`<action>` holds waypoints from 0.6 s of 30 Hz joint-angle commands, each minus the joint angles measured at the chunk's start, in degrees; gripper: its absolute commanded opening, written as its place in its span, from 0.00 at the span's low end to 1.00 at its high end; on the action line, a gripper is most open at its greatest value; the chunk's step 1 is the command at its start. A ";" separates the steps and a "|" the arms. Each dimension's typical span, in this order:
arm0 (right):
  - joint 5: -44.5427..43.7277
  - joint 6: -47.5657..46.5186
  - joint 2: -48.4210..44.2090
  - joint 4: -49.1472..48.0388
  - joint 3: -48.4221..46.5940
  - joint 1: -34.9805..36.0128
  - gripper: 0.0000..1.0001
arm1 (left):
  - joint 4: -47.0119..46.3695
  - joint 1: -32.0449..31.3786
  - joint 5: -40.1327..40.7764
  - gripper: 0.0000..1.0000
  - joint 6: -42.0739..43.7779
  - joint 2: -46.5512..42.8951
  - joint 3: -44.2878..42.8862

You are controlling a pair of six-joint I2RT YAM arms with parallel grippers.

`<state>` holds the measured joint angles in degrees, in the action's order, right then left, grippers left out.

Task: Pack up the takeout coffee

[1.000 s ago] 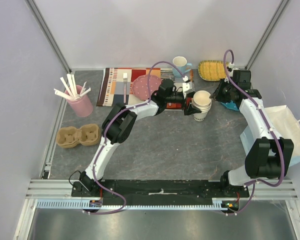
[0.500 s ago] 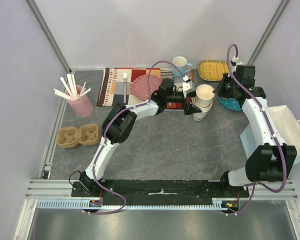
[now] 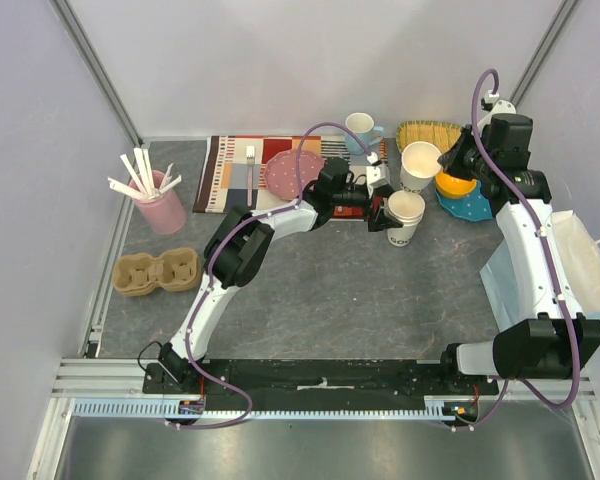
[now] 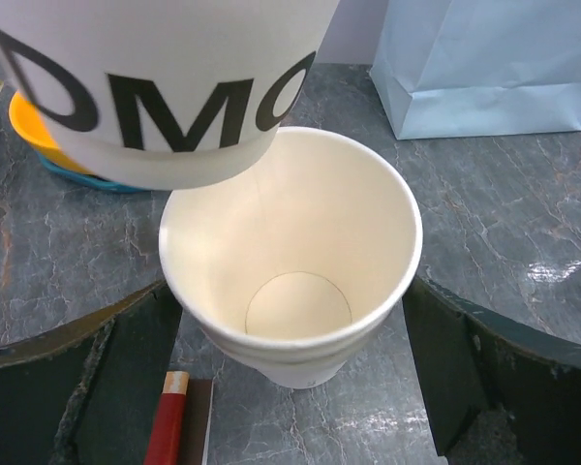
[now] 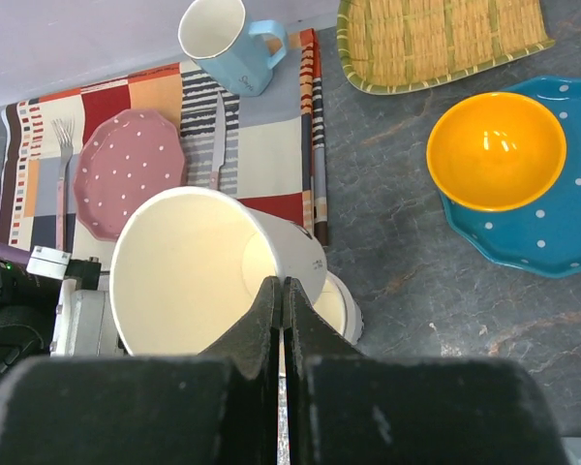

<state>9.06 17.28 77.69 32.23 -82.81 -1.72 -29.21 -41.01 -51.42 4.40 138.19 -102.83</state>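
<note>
**A:** What has changed over the last second?

**B:** The lifted cup [image 3: 420, 165] sat nested in the lower cup [image 3: 404, 218] a second ago. Half a second ago it was partway out. It's fully clear now, gone up and toward 1 o'clock of the lower cup in the top view. The lower cup has barely shifted on the desk [image 3: 330, 290].

**A:** Where is the lifted cup, and how is it oriented?

**B:** It's in the air, around 1 o'clock from the desk's centre and just at 9 o'clock of the orange bowl [image 3: 453, 185]. Mouth up, base down, long axis close to vertical. I can't tell if there's a slight lean. In the left wrist view its base and black lettering hang over the 11 o'clock side of the lower cup's open mouth.

**A:** And the fingers?

**B:** The right fingers [image 5: 271, 320] are pressed almost together, with the lifted cup's wall pinched between them at the rim. The left fingers [image 4: 470, 373] stand one on each side of the lower cup, wide open. That cup is upright and empty.
</note>
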 commanded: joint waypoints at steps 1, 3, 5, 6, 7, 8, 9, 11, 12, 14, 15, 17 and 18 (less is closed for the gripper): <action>-1.24 -0.14 -1.05 0.55 -1.66 0.05 0.00 | -0.85 -0.47 -0.88 1.00 2.10 -1.61 -1.50; -1.24 -0.14 -1.57 0.73 -1.57 0.04 0.00 | -0.76 -0.30 -0.79 1.00 2.27 -2.05 -0.72; -1.06 -0.14 -1.84 0.91 -1.74 0.05 0.00 | -0.67 -0.12 -1.23 1.00 2.71 -3.01 -0.10; -0.97 0.03 -2.01 0.91 -1.83 0.05 0.00 | 0.11 0.06 -1.49 1.00 2.89 -3.36 0.34; -0.89 0.30 -2.10 0.91 -2.09 -0.04 0.00 | 0.55 0.23 -1.93 1.00 3.15 -4.15 0.35; -0.71 0.21 -2.19 0.82 -2.36 0.04 0.00 | 1.08 0.41 -2.19 1.00 3.24 -4.59 0.43; -0.54 0.39 -2.28 0.91 -2.62 0.05 0.00 | 2.30 0.50 -2.89 1.00 3.33 -4.94 0.52; -0.19 0.39 -2.28 0.91 -3.15 -0.04 0.00 | 4.07 0.85 -3.69 1.00 3.77 -6.52 0.26; 0.08 0.48 -2.37 0.91 -3.50 0.04 0.00 | 5.64 0.94 -4.12 1.00 4.12 -7.14 0.17; 0.43 0.65 -2.28 0.73 -3.77 0.04 0.00 | 7.14 1.11 -4.48 1.00 4.47 -8.72 0.26; 0.69 0.65 -2.19 0.64 -4.20 0.05 0.00 | 8.11 1.29 -5.35 1.00 4.91 -9.16 0.17; 1.57 0.92 -2.19 0.29 -4.29 0.05 0.00 | 10.92 1.46 -6.06 1.00 5.52 -9.95 0.08; 1.92 1.09 -2.11 0.03 -4.56 0.05 0.00 | 11.71 1.64 -6.15 1.00 5.96 -10.83 0.17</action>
<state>9.28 17.41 77.17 33.95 -84.33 -1.72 -21.17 -40.05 -54.17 6.57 134.32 -102.35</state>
